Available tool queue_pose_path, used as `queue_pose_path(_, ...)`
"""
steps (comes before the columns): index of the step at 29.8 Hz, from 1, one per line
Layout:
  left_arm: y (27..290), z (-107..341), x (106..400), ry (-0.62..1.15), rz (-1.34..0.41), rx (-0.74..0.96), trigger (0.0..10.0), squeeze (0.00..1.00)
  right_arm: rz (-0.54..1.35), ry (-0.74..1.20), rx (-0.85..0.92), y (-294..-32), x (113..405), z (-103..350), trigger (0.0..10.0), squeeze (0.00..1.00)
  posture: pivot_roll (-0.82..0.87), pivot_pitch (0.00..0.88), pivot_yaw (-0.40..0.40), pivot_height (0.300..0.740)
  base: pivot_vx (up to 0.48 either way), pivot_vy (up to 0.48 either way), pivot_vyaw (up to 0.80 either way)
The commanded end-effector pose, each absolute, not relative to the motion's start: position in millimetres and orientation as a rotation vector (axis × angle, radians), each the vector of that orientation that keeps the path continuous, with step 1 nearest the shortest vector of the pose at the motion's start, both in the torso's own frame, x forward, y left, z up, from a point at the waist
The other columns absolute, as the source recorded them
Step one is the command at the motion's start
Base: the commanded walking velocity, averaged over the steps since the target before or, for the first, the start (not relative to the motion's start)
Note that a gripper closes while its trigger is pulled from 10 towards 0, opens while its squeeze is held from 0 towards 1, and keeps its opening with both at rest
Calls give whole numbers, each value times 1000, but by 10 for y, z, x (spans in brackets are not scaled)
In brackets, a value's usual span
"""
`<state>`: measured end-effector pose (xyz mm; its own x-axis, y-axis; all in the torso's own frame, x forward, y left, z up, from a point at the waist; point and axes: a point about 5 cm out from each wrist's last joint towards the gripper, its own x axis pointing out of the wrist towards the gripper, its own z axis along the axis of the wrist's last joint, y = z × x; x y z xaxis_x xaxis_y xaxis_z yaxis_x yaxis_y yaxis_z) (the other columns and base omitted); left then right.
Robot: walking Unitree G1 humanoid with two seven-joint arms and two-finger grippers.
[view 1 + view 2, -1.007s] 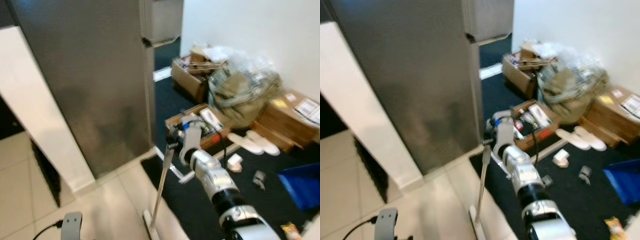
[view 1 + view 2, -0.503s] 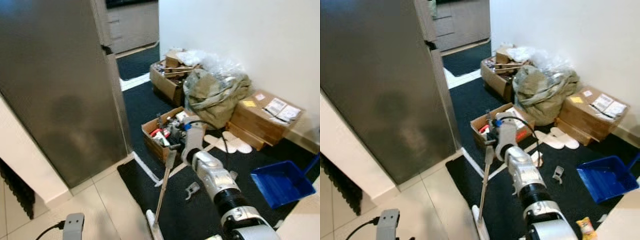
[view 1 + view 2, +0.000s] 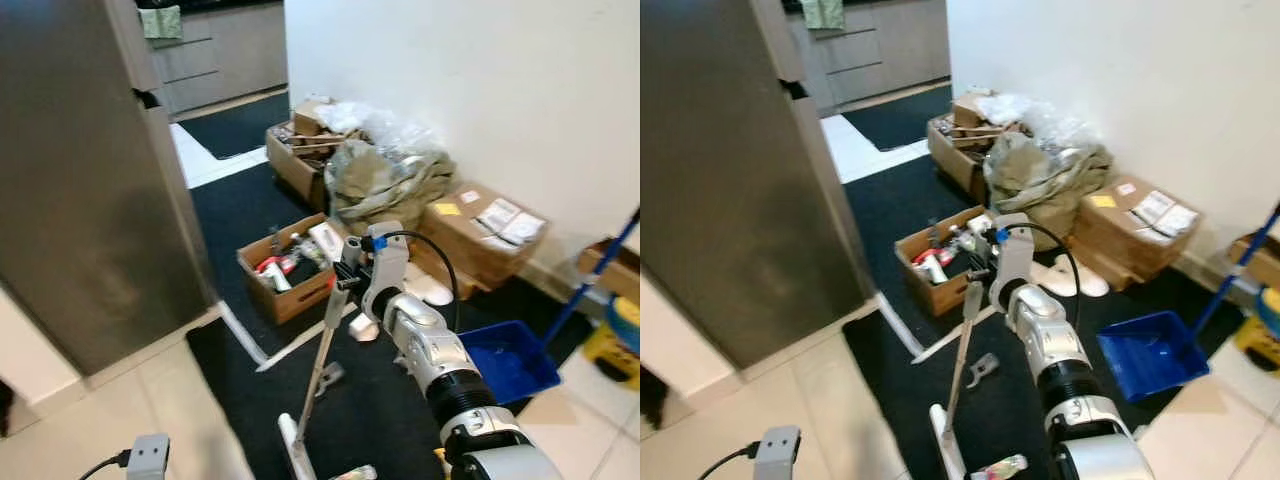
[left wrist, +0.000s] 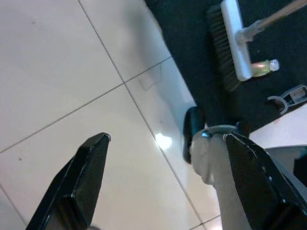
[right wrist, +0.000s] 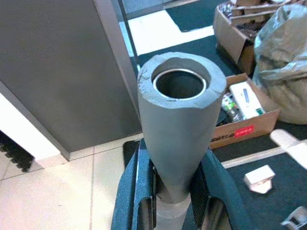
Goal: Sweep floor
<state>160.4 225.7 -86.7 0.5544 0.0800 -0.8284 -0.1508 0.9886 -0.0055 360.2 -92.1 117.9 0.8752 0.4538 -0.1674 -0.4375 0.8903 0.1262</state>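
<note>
My right gripper is shut on the grey foam top of a broom handle, held out in front of me at about chest height. The handle slopes down to a white broom head resting on the black rug near its edge with the tiles. In the left wrist view the broom head lies on the rug beside a small bottle. My left gripper hangs open low over the pale tile floor.
A blue dustpan with a long blue pole lies on the rug to my right. An open cardboard box, an olive bag, stacked cartons and slippers line the wall. A grey clip lies near the broom. A steel cabinet stands to the left.
The whole view has swung to the right, bringing more of the dustpan's blue pole into sight. My right gripper keeps its hold on the broom handle.
</note>
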Motion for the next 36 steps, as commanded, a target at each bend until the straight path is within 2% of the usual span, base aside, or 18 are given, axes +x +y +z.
queue_pose_path(1, 2295, -879, 1560, 992, 147, -64, 10000, 0, 491, 157, 97, -854, 3621, 1271, 10000, 0, -2, 0, 20, 740, 0, 0, 0)
queue_pose_path(6, 2286, -877, 1569, 988, 146, -64, 10000, 0, 512, 143, 110, -833, 3629, 1309, 10000, 0, -2, 0, 20, 740, 0, 0, 0)
queue_pose_path(13, 2282, -872, 1581, 979, 146, -75, 10000, 0, 553, 126, 152, -807, 3632, 1365, 10000, 0, -3, 0, 22, 740, 0, -415, 0)
queue_pose_path(30, 2321, -876, 1549, 989, 160, -69, 10000, 0, 686, 174, 132, -660, 3536, 1274, 10000, 0, -4, 0, 18, 740, 0, 0, 0)
queue_pose_path(36, 2312, -881, 1540, 989, 155, -65, 10000, 0, 671, 217, 223, -712, 3533, 1178, 10000, 0, -3, 0, 11, 740, 0, 0, 0)
